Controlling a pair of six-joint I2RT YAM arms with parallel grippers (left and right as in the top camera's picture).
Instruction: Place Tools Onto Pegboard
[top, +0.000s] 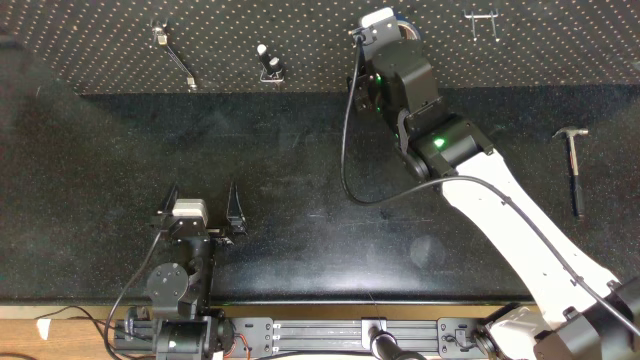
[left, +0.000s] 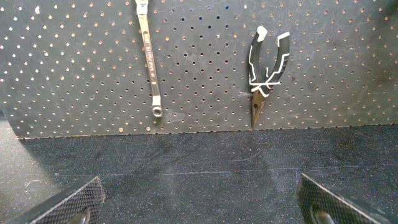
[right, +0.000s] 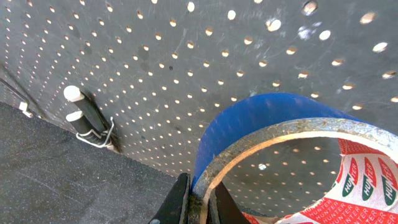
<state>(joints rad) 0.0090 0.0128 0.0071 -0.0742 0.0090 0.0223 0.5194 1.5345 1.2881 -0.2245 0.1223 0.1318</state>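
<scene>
1. My right gripper: clamped on the rim of the tape roll, held up near the pegboard.
2. My left gripper: spread wide, holding nothing, well above the table.
3. Hung on pegboard: wrench, pliers.
4. On table: 1 hammer.

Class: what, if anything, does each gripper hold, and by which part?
The right gripper holds a blue tape roll, pinching the ring's wall, one finger inside it and one outside. The left gripper is open and holds nothing.

Right arm is white with black joints, green lights, black cable; left claw carbon-weave black.
</scene>
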